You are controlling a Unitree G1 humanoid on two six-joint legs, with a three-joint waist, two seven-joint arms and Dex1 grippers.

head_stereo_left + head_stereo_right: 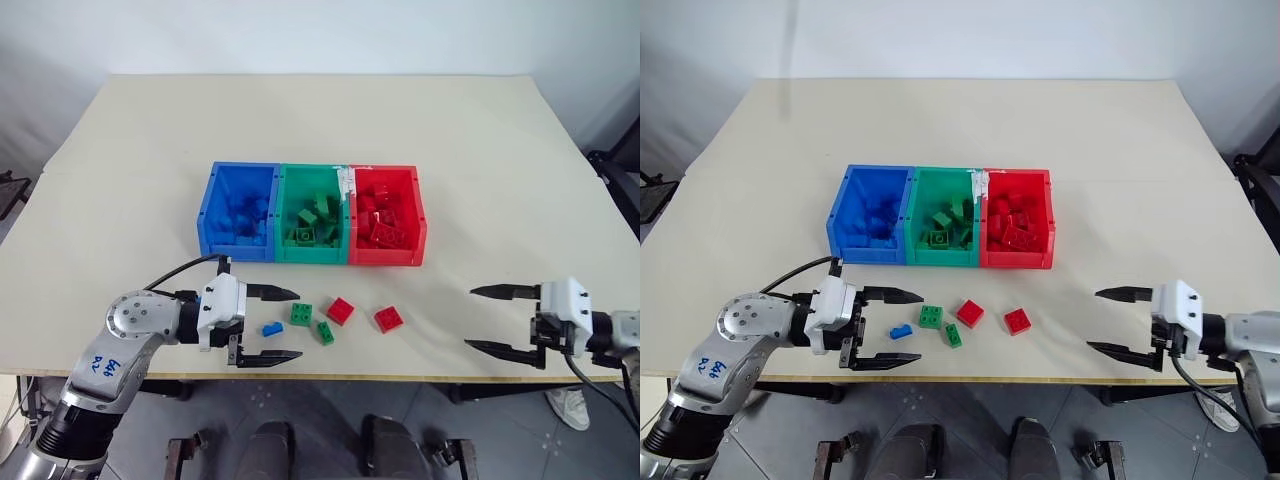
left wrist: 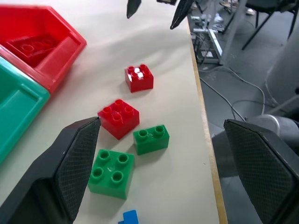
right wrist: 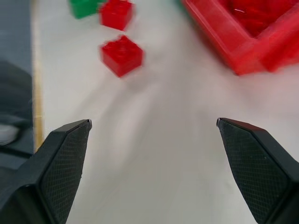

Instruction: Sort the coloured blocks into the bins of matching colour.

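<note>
left end effector (image 1: pixel 281 324) wide, empty | blue block (image 1: pixel 272 329) between its fingers | right end effector (image 1: pixel 490 319) wide, empty

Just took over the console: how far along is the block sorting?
Mostly done: the blue bin, green bin and red bin each hold matching blocks. Nothing is in hand; the left gripper and right gripper are open and empty. Left on the table: two blue blocks, two green blocks, two red blocks.
</note>
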